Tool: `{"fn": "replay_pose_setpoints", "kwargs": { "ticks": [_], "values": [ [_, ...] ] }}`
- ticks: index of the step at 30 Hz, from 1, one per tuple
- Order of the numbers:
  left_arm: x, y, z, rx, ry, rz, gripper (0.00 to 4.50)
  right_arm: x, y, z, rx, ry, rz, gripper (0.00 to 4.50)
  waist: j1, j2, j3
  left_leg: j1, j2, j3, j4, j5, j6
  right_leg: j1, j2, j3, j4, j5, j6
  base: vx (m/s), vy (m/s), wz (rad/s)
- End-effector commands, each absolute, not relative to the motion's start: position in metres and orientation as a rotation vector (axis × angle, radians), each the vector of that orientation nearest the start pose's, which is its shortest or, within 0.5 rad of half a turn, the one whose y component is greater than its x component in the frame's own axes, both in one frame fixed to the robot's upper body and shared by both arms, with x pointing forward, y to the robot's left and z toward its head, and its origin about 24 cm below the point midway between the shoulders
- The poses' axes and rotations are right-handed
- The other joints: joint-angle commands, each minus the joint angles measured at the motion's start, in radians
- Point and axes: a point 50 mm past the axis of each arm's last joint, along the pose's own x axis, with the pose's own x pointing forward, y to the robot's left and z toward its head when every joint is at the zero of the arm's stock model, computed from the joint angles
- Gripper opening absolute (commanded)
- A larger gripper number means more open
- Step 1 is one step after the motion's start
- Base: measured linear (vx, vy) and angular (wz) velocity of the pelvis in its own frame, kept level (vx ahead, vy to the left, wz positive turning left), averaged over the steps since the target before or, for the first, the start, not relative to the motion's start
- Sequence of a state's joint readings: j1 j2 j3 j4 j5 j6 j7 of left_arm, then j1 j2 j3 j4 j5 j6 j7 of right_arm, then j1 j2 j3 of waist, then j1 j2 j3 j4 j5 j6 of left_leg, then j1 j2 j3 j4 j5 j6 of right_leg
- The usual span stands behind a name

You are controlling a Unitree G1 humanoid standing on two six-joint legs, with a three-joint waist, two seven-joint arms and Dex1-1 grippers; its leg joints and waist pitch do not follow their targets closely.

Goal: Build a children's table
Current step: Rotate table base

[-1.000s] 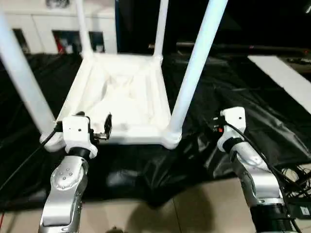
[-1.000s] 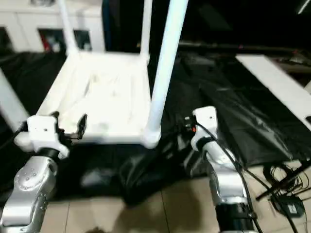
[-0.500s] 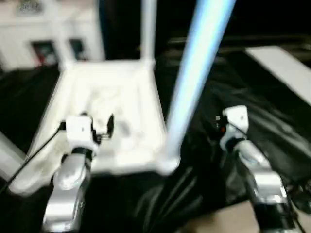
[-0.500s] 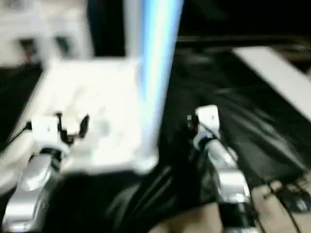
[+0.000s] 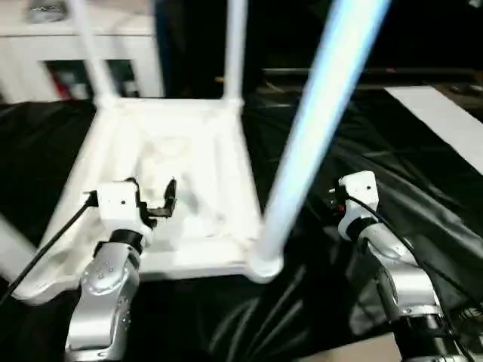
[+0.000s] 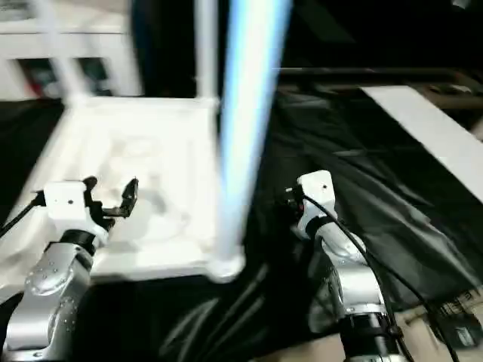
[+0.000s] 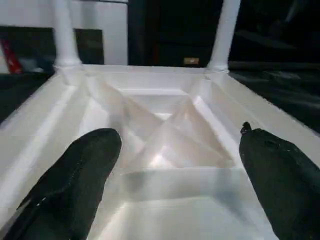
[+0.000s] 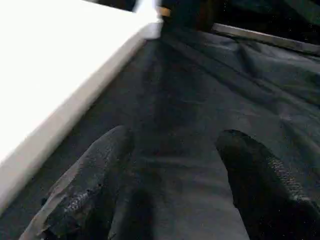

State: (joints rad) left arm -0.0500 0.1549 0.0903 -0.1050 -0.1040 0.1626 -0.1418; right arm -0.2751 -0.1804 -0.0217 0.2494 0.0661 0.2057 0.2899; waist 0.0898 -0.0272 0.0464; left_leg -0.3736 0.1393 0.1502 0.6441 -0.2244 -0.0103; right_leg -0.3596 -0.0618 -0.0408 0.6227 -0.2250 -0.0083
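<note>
The children's table lies upside down on a black cloth, its ribbed white tabletop (image 5: 189,158) facing up. White legs stand in its corner sockets: two at the far side (image 5: 235,45), one at the near right corner (image 5: 313,136), one at the near left (image 5: 9,253). My left gripper (image 5: 151,190) hovers open above the underside close to the near rim, black fingers (image 7: 80,170) spread wide with nothing between them. To the right of the near right leg, my right gripper (image 8: 175,137) is open over the cloth, beside the tabletop's side edge (image 8: 60,80).
The black cloth (image 5: 392,151) covers the floor around the table. A white cabinet (image 5: 45,53) stands at the back left, and a white board (image 5: 445,113) lies at the right. Cables (image 6: 453,317) sit on the tiles at the lower right.
The whole view has shifted closer to the table. My left gripper now hangs further in over the underside than before. Both grippers stay open.
</note>
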Motion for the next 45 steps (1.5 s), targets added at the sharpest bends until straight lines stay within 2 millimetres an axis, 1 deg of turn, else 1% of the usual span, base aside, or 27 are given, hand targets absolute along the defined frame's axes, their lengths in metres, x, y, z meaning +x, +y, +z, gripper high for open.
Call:
{"fn": "replay_pose_setpoints", "kwargs": {
  "ticks": [1, 2, 3, 4, 5, 6, 7, 8, 9, 10, 11, 13, 15, 17, 18, 20, 21, 22, 27, 28, 29, 30, 31, 32, 35, 43, 45],
  "values": [
    [0.267, 0.185, 0.078, 0.067, -0.038, -0.131, 4.44, 0.307, -0.162, 0.046, -0.099, 0.180, 0.297, 3.18, -0.013, 0.036, -0.048, 0.059, 0.107, -0.035, -0.120, -0.169, 0.046, -0.001, -0.053, 0.027, -0.066, -0.170, -0.227, -0.047, 0.122, 0.03],
    [0.270, 0.181, 0.078, 0.051, -0.025, -0.191, 4.44, 0.307, -0.161, 0.046, -0.101, 0.175, 0.303, 3.18, -0.024, 0.049, -0.046, 0.061, 0.109, -0.041, -0.130, -0.214, 0.006, -0.011, -0.032, 0.017, -0.051, -0.130, -0.195, -0.046, 0.134, 0.08],
    [0.277, 0.166, 0.080, 0.078, -0.009, -0.404, 4.44, 0.306, -0.166, 0.045, -0.140, 0.183, 0.321, 3.18, -0.024, 0.058, -0.046, 0.057, 0.112, -0.042, -0.147, -0.328, -0.099, -0.017, -0.026, 0.014, -0.043, -0.082, -0.134, -0.054, 0.121, 0.15],
    [0.277, 0.166, 0.080, 0.078, -0.009, -0.404, 4.44, 0.306, -0.166, 0.045, -0.140, 0.183, 0.321, 3.18, -0.020, 0.045, -0.041, 0.073, 0.096, -0.017, -0.151, -0.435, -0.162, -0.039, -0.031, 0.022, -0.058, -0.119, -0.099, -0.054, 0.121, 0.15],
    [0.278, 0.164, 0.081, 0.095, -0.011, -0.440, 4.44, 0.305, -0.168, 0.044, -0.150, 0.187, 0.324, 3.18, -0.022, 0.039, -0.038, 0.073, 0.089, -0.012, -0.150, -0.472, -0.176, -0.040, -0.037, 0.027, -0.066, -0.148, -0.090, -0.055, 0.075, 0.23],
    [0.279, 0.155, 0.081, 0.067, 0.031, -0.647, 4.44, 0.303, -0.176, 0.046, -0.148, 0.180, 0.343, 3.18, -0.018, 0.070, -0.036, 0.065, 0.081, -0.015, -0.152, -0.519, -0.197, -0.032, -0.058, 0.037, -0.072, -0.211, -0.072, -0.049, 0.059, 0.11],
    [0.278, 0.153, 0.081, 0.058, 0.042, -0.703, 4.44, 0.303, -0.178, 0.047, -0.147, 0.177, 0.347, 3.18, -0.024, 0.056, -0.036, 0.059, 0.076, -0.011, -0.149, -0.525, -0.185, -0.029, -0.066, 0.044, -0.084, -0.249, -0.061, -0.049, 0.059, 0.11],
    [0.278, 0.152, 0.082, 0.065, 0.051, -0.780, 4.44, 0.302, -0.182, 0.048, -0.145, 0.171, 0.354, 3.18, -0.023, 0.067, -0.035, 0.053, 0.075, -0.016, -0.150, -0.538, -0.183, -0.026, -0.070, 0.049, -0.083, -0.275, -0.058, -0.053, 0.070, -0.03],
    [0.279, 0.152, 0.082, 0.086, 0.057, -0.810, 4.44, 0.302, -0.184, 0.049, -0.147, 0.170, 0.354, 3.18, -0.031, 0.046, -0.037, 0.048, 0.072, -0.015, -0.148, -0.540, -0.159, -0.023, -0.072, 0.053, -0.089, -0.307, -0.057, -0.051, 0.062, -0.08],
    [0.279, 0.152, 0.082, 0.096, 0.091, -0.875, 4.44, 0.300, -0.189, 0.050, -0.161, 0.175, 0.359, 3.18, -0.031, 0.082, -0.042, 0.043, 0.070, -0.019, -0.145, -0.503, -0.136, -0.017, -0.086, 0.060, -0.085, -0.294, -0.074, -0.051, 0.062, -0.08],
    [0.280, 0.152, 0.082, 0.099, 0.110, -0.908, 4.44, 0.300, -0.192, 0.051, -0.171, 0.177, 0.361, 3.18, -0.038, 0.081, -0.036, 0.047, 0.069, -0.013, -0.149, -0.511, -0.131, -0.025, -0.083, 0.059, -0.097, -0.306, -0.079, 0.000, 0.000, 0.00],
    [0.281, 0.152, 0.082, 0.098, 0.169, -1.019, 4.44, 0.295, -0.200, 0.053, -0.198, 0.188, 0.399, 3.18, -0.059, 0.074, -0.040, 0.027, 0.070, -0.018, -0.142, -0.457, -0.091, -0.003, -0.090, 0.060, -0.089, -0.285, -0.117, 0.000, 0.000, 0.00],
    [0.279, 0.151, 0.077, 0.127, 0.282, -1.164, 4.44, 0.285, -0.212, 0.055, -0.253, 0.222, 0.482, 3.18, -0.064, 0.084, -0.036, 0.033, 0.069, -0.008, -0.135, -0.416, -0.043, -0.007, -0.090, 0.064, -0.103, -0.291, -0.139, 0.000, 0.000, 0.00],
    [0.278, 0.151, 0.074, 0.148, 0.328, -1.199, 4.44, 0.280, -0.216, 0.055, -0.278, 0.243, 0.519, 3.18, -0.066, 0.097, -0.037, 0.028, 0.069, -0.011, -0.131, -0.389, -0.025, 0.002, -0.097, 0.065, -0.099, -0.296, -0.157, 0.000, 0.000, 0.00],
    [0.278, 0.151, 0.072, 0.166, 0.345, -1.215, 4.44, 0.275, -0.219, 0.055, -0.295, 0.267, 0.553, 3.18, -0.073, 0.094, -0.036, 0.017, 0.071, -0.014, -0.130, -0.364, -0.006, 0.011, -0.100, 0.064, -0.098, -0.310, -0.167, 0.000, 0.000, 0.00],
    [0.277, 0.149, 0.069, 0.152, 0.372, -1.234, 4.44, 0.269, -0.222, 0.056, -0.309, 0.293, 0.592, 3.18, -0.080, 0.096, -0.041, 0.015, 0.073, -0.013, -0.124, -0.330, 0.023, 0.016, -0.101, 0.063, -0.100, -0.306, -0.178, 0.000, 0.000, 0.00],
    [0.277, 0.148, 0.065, 0.169, 0.404, -1.237, 4.27, 0.261, -0.222, 0.056, -0.324, 0.318, 0.654, 3.18, -0.084, 0.106, -0.044, 0.016, 0.073, -0.010, -0.117, -0.293, 0.044, 0.013, -0.100, 0.064, -0.097, -0.267, -0.203, 0.053, -0.045, 0.00],
    [0.276, 0.148, 0.061, 0.191, 0.455, -1.232, 4.27, 0.256, -0.221, 0.057, -0.334, 0.342, 0.685, 3.18, -0.091, 0.101, -0.043, 0.006, 0.074, -0.009, -0.115, -0.257, 0.068, 0.023, -0.098, 0.061, -0.097, -0.232, -0.214, 0.053, -0.045, 0.00],
    [0.269, 0.143, 0.050, 0.180, 0.556, -1.212, 3.79, 0.243, -0.219, 0.057, -0.334, 0.374, 0.742, 3.18, -0.101, 0.117, -0.057, 0.007, 0.080, -0.005, -0.102, -0.126, 0.134, 0.025, -0.093, 0.050, -0.081, -0.056, -0.272, 0.062, -0.031, -0.02],
    [0.267, 0.140, 0.044, 0.168, 0.561, -1.187, 3.69, 0.241, -0.219, 0.055, -0.347, 0.384, 0.738, 3.18, -0.105, 0.108, -0.057, 0.007, 0.080, -0.002, -0.099, -0.121, 0.144, 0.023, -0.090, 0.047, -0.081, -0.041, -0.283, 0.054, -0.018, 0.00],
    [0.267, 0.140, 0.044, 0.168, 0.561, -1.187, 3.60, 0.241, -0.219, 0.055, -0.347, 0.384, 0.738, 3.18, -0.106, 0.110, -0.057, 0.007, 0.079, -0.002, -0.099, -0.122, 0.148, 0.024, -0.091, 0.047, -0.081, -0.042, -0.286, 0.000, 0.000, 0.00],
    [0.264, 0.137, 0.036, 0.173, 0.577, -1.134, 3.60, 0.239, -0.219, 0.053, -0.363, 0.402, 0.726, 3.18, -0.111, 0.093, -0.057, 0.006, 0.080, 0.001, -0.099, -0.129, 0.154, 0.023, -0.088, 0.045, -0.085, -0.063, -0.284, 0.000, 0.000, 0.00],
    [0.261, 0.135, 0.035, 0.171, 0.576, -1.139, 3.43, 0.237, -0.219, 0.053, -0.360, 0.407, 0.731, 3.18, -0.106, 0.098, -0.057, 0.006, 0.083, -0.002, -0.099, -0.119, 0.157, 0.026, -0.094, 0.046, -0.083, -0.083, -0.278, 0.000, 0.000, 0.00],
    [0.260, 0.134, 0.034, 0.170, 0.575, -1.141, 3.43, 0.237, -0.219, 0.054, -0.359, 0.410, 0.733, 3.18, -0.109, 0.081, -0.050, 0.007, 0.083, 0.002, -0.102, -0.142, 0.156, 0.020, -0.090, 0.045, -0.091, -0.127, -0.271, 0.000, 0.000, 0.00],
    [0.247, 0.125, 0.042, 0.116, 0.551, -1.205, 3.18, 0.233, -0.219, 0.058, -0.350, 0.423, 0.760, 3.18, -0.109, 0.093, -0.044, 0.016, 0.089, -0.002, -0.110, -0.231, 0.107, 0.015, -0.090, 0.045, -0.098, -0.272, -0.237, 0.000, 0.000, 0.00],
    [0.238, 0.136, 0.046, 0.171, 0.516, -1.280, 2.43, 0.244, -0.205, 0.059, -0.348, 0.380, 0.792, 3.18, -0.106, 0.073, -0.044, 0.013, 0.088, -0.005, -0.120, -0.250, 0.069, 0.009, -0.092, 0.046, -0.097, -0.252, -0.217, 0.000, 0.000, 0.00],
    [0.239, 0.141, 0.046, 0.196, 0.508, -1.261, 2.33, 0.246, -0.202, 0.057, -0.349, 0.379, 0.792, 3.18, -0.107, 0.085, -0.044, 0.015, 0.088, -0.005, -0.121, -0.260, 0.055, 0.008, -0.093, 0.047, -0.095, -0.243, -0.215, 0.000, 0.000, 0.00]
  ]
}}
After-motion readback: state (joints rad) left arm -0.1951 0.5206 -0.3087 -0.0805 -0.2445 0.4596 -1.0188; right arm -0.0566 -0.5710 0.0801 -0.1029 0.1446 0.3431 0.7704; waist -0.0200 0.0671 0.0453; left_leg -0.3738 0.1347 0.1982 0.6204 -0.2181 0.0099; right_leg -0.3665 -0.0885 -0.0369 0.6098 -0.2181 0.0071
